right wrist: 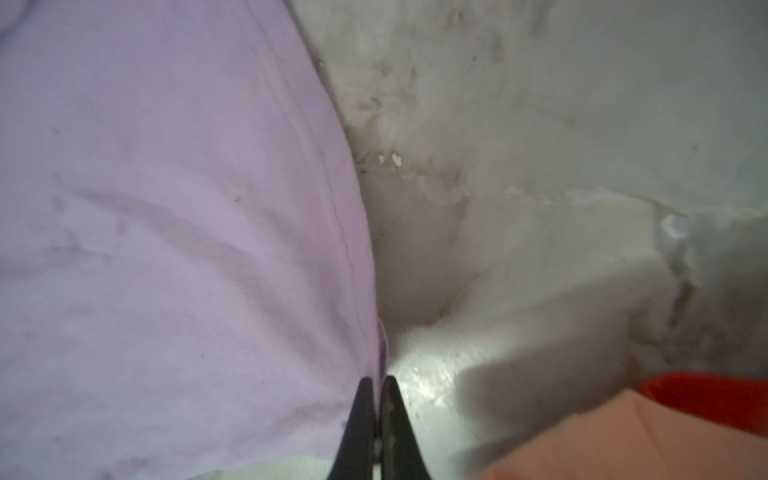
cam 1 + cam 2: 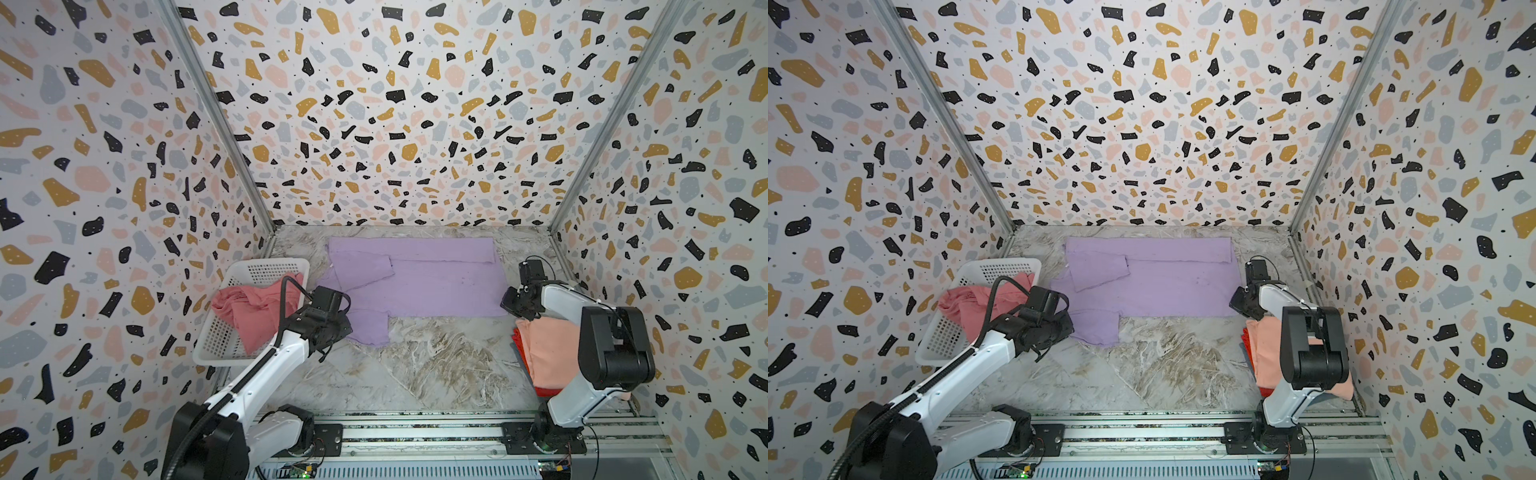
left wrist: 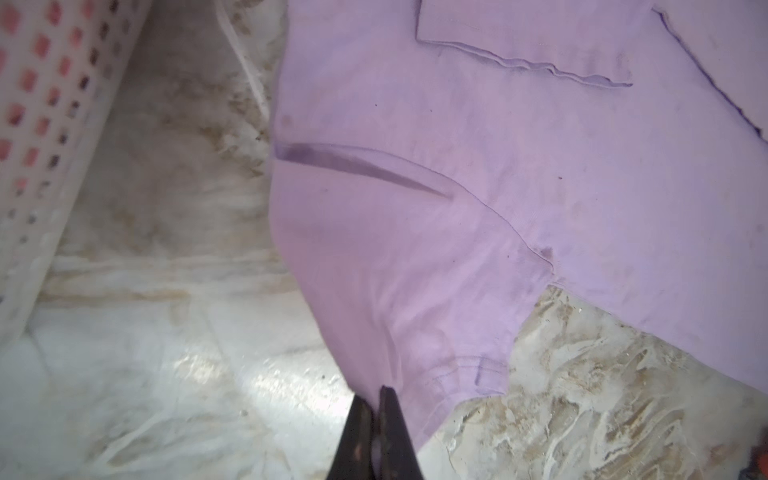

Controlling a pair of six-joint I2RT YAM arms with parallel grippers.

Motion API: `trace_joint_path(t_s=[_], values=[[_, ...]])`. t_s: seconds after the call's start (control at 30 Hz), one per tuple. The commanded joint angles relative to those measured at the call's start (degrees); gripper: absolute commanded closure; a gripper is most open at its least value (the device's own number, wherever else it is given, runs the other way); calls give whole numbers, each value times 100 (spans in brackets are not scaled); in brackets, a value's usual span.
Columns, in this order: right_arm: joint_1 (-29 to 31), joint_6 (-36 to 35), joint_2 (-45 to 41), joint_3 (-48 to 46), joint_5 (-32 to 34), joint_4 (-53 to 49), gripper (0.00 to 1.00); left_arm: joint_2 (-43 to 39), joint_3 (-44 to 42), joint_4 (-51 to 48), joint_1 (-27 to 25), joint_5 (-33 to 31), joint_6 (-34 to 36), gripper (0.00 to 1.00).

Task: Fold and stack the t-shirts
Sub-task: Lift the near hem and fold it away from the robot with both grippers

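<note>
Both tools are pinching the near edge of the lilac t-shirt [image 2: 419,286], one at each end.

The shirt is lying on the counter [image 2: 436,374], long axis running side to side between the arms, its far strip and one sleeve folded inward. The left tool [image 3: 374,401] is clamping shut on the near sleeve's edge near the white basket [image 2: 257,270] (a rose pink t-shirt [image 2: 249,309] is spilling over its rim); the right tool [image 1: 378,384] is clamping shut on the hem corner beside the peach t-shirt [image 2: 544,353] stacked on a red t-shirt [image 1: 706,399]. Each arm is sitting nearest its own end, so the fold probably calls for both lifting together, carrying that edge toward the far side.
</note>
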Motion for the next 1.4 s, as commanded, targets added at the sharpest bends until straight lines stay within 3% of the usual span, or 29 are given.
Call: trace_joint_path(t_s=[0.0,0.13,0.27,0.4,0.6,0.8,1.37], values=[[22,-301,-456,165,131,-707,100,-509,346,-540,-29,-188,-255,100],[21,-266,-495,486,33,-612,100,-343,963,-68,-20,-217,163,100],[-6,-181,-81,944,19,-217,100,666,1862,411,240,-196,818,100],[-93,47,542,1360,-148,223,100,1717,2558,1218,580,329,1201,100],[-317,233,1364,2091,-475,467,100,3246,4102,1239,818,661,1886,100],[-339,53,2110,2813,-484,267,100,4016,4926,1222,1039,986,1977,100],[-379,363,3109,4023,-760,212,100,5580,6525,1445,1382,1305,1980,100]])
